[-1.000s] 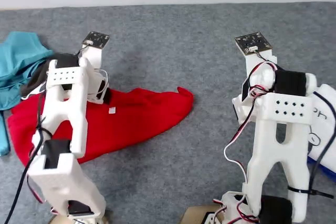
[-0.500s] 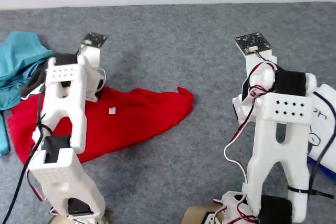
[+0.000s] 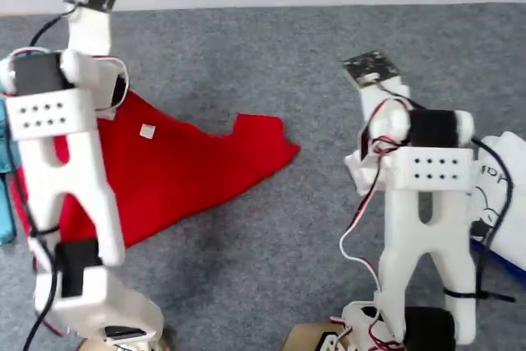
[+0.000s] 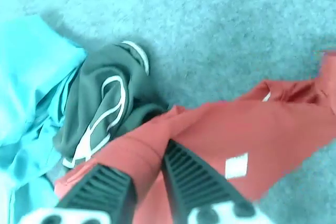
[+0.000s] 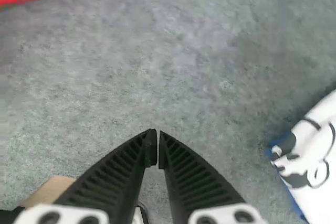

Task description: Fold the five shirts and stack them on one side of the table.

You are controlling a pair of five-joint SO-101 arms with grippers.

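Two pincers closed: left pincer (image 4: 143,165) pinches red shirt (image 4: 226,129) (right pincer (image 5: 153,136) empty).

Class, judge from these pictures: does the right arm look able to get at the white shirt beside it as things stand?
Probably yes. The right gripper is shut and holds nothing, above the bare grey table, and the white shirt lies close beside it with nothing between them.

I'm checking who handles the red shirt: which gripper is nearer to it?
Left. The left gripper pinches the red shirt; the right gripper hangs shut over bare carpet, apart from it.
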